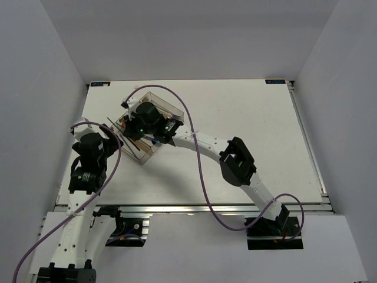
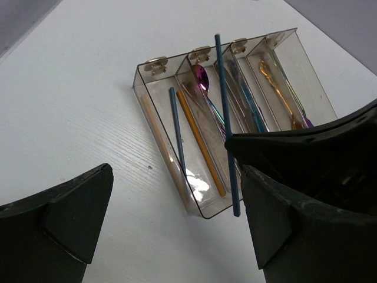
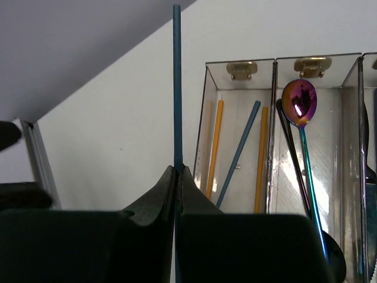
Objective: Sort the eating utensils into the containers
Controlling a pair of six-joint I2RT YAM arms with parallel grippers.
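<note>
Blue chopstick is pinched in the right gripper, whose fingers are pressed tight on it, and it is held in the air over the clear tray. The left gripper is spread wide and holds nothing, near the tray.

The step in hand looks like placing this stick. The end compartment holds another blue stick and orange sticks, so that is likely where it belongs. A purple spoon lies in the next compartment.

In the right wrist view the chopstick runs parallel to the compartments. Its free end points toward the tray's far wall with the gold clips, and it only seems to sit outside the tray's side wall. In the left wrist view it seems to cross a divider at a slight slant, so which compartment it is over cannot be told.

The next move probably calls for a small sideways shift, squaring the stick with the slot, then lowering and letting go.
</note>
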